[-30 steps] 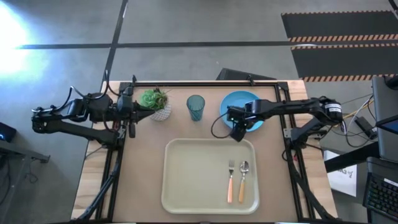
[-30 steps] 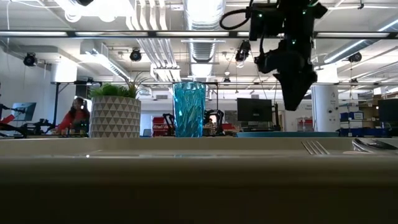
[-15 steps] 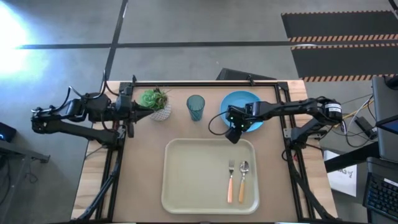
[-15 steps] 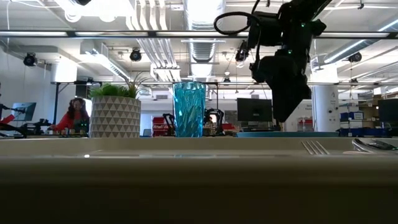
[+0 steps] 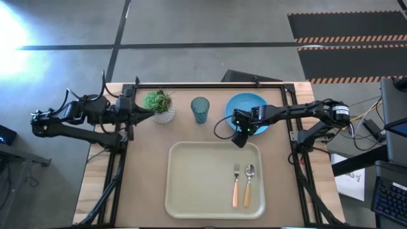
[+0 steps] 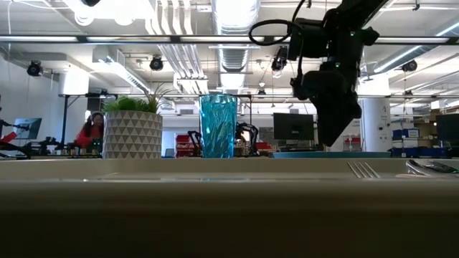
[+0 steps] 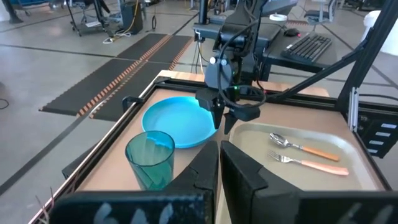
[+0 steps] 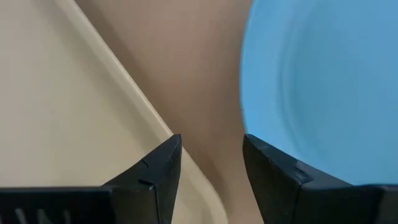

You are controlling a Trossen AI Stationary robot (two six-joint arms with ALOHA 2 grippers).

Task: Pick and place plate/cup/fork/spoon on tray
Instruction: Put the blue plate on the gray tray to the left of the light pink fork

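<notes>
Wrist view alone shows right gripper (image 8: pixel 210 163) jaws apart between plate (image 8: pixel 323 93) and tray (image 8: pixel 68 106)

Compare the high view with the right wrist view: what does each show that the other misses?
Only the high view shows the cup, fork, spoon, potted plant and waiting left gripper. Only the right wrist view shows the open right gripper over bare table between rims. Both share the plate and tray.

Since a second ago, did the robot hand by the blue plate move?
Yes. In the high view the right gripper, open, has slid off the plate's edge toward the cup side, now over bare table beside the tray's corner.
</notes>
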